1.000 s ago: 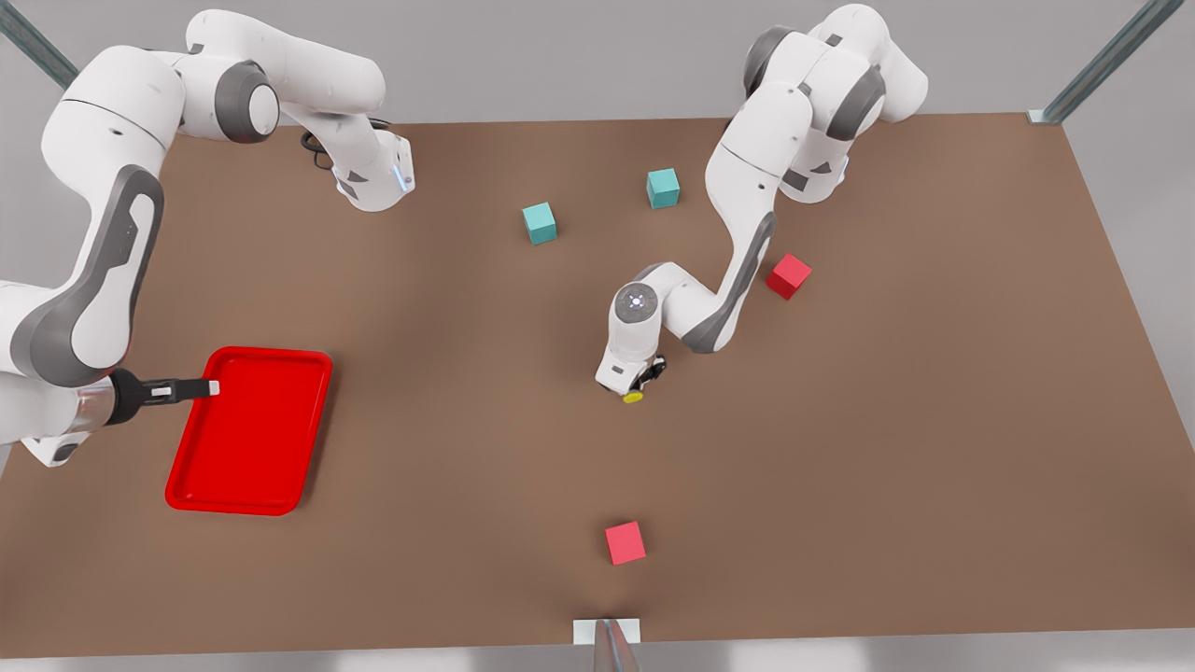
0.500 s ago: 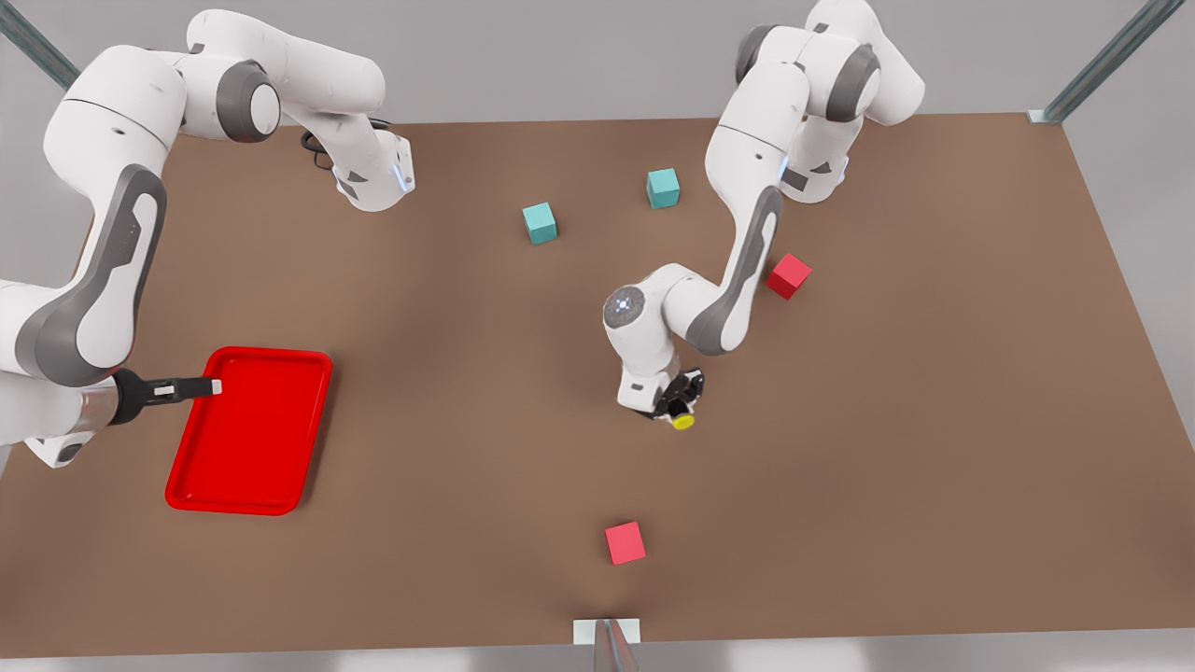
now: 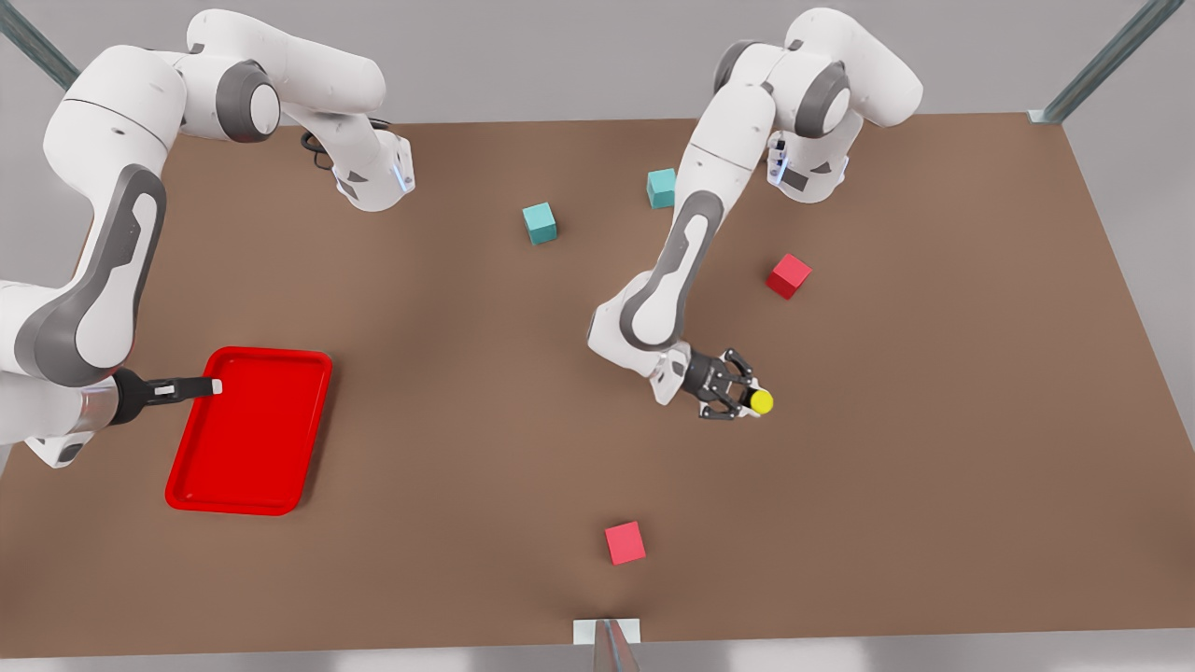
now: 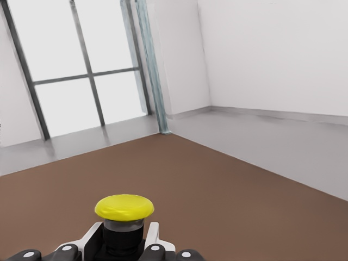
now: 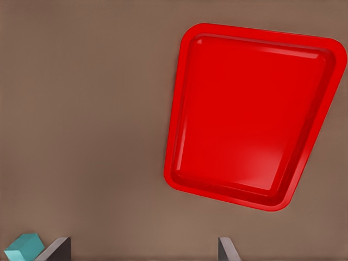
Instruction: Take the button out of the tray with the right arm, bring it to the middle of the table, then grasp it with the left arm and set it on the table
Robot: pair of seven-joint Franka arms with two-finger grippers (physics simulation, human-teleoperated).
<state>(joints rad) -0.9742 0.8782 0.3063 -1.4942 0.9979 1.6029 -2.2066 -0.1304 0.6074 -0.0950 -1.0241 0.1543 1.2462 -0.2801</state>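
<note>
Yellow-capped button (image 3: 760,401) clamped in my left hand (image 3: 733,396), near the middle of the brown surface (image 3: 934,420).
My left hand lies turned sideways, toward the front view's right, its fingers (image 4: 153,236) closed on the button's dark body with the cap (image 4: 124,207) sticking out beyond them. My right hand (image 3: 187,386) waits above the edge of the red tray (image 3: 250,467), its fingertips (image 5: 60,247) spread apart with nothing between them. A red cube (image 3: 789,275) sits near the left arm.
</note>
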